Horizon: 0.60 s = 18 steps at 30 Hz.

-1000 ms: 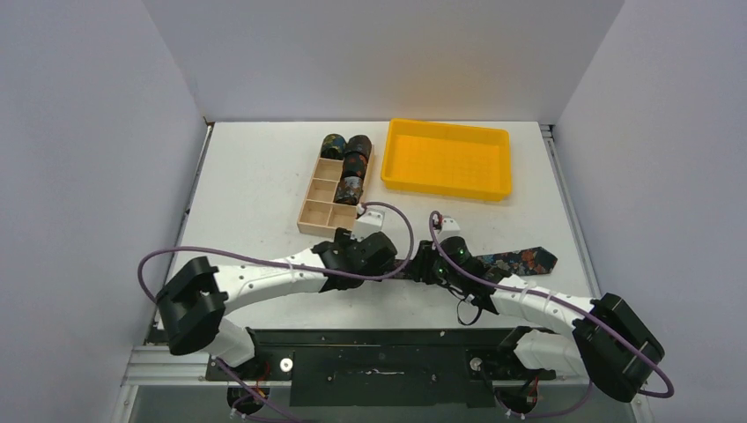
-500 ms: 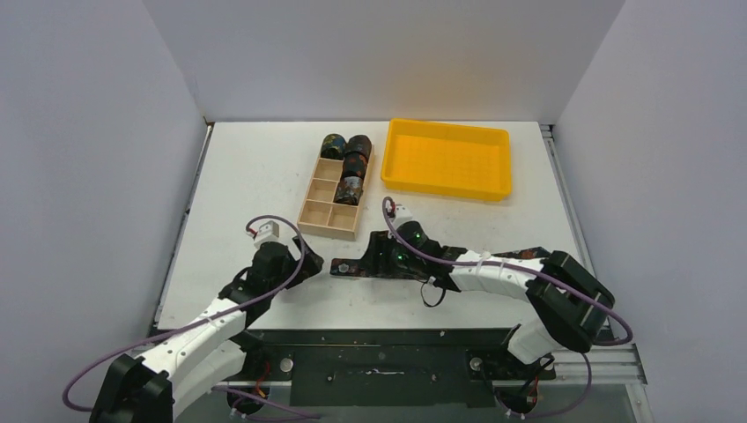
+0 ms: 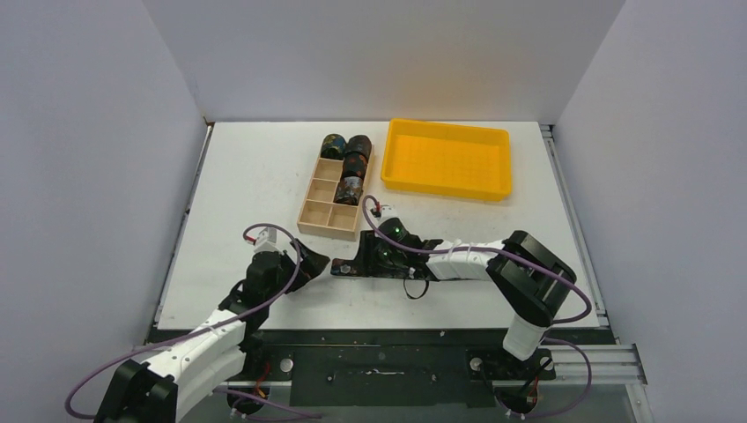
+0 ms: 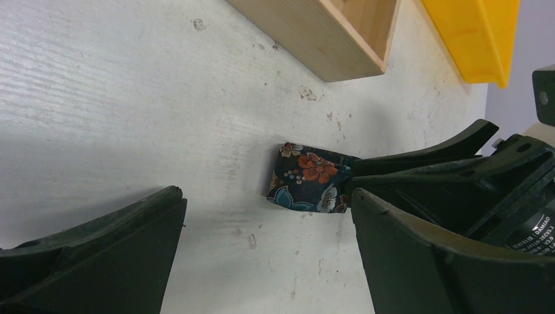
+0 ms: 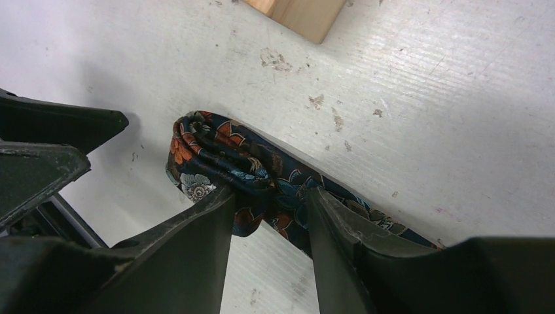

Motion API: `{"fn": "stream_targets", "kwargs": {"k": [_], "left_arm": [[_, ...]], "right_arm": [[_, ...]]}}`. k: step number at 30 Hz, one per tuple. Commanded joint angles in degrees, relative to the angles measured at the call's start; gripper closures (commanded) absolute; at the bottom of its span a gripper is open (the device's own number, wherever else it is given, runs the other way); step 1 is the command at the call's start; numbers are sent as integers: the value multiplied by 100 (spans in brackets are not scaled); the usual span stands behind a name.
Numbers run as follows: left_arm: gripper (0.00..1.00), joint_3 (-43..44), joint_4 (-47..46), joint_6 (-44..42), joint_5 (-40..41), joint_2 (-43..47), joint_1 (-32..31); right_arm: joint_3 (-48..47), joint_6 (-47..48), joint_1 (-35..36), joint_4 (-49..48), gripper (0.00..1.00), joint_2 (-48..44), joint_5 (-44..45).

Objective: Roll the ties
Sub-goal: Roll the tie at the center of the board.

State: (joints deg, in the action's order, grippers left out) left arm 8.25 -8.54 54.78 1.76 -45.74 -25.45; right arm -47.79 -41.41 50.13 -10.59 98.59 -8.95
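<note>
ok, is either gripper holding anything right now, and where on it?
Right gripper is part open over the tie at its folded-over end, not pinching it. Left gripper is open, holding nothing.

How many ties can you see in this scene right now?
5, likely: one roll in the wooden box's far-left compartment, three more rolls crowded down its right column, hard to separate, and one half-rolled tie between the right fingers.

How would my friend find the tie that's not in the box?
Find the wooden box on the white table. Just in front of its near end lies the loose tie, a long dark flowery strip, unlike the rolled ties standing in the box.
</note>
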Motion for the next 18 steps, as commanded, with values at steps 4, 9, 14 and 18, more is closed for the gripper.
{"fn": "stream_targets", "kwargs": {"k": [4,9,14,18], "left_arm": [[1,205,-668,-167,-558,-495,38],[0,158,-1265,-123,-1025,-947,56],[11,181,-1982,-50,-1566,-1611,69],[16,167,-2185,32,-1620,-1935,71]], "right_arm": [[-37,60,18,-65,60,56,239],[69,131,-17,-70,63,31,289],[201,213,-75,-130,65,-36,289],[287,204,-132,-193,63,-171,206]]}}
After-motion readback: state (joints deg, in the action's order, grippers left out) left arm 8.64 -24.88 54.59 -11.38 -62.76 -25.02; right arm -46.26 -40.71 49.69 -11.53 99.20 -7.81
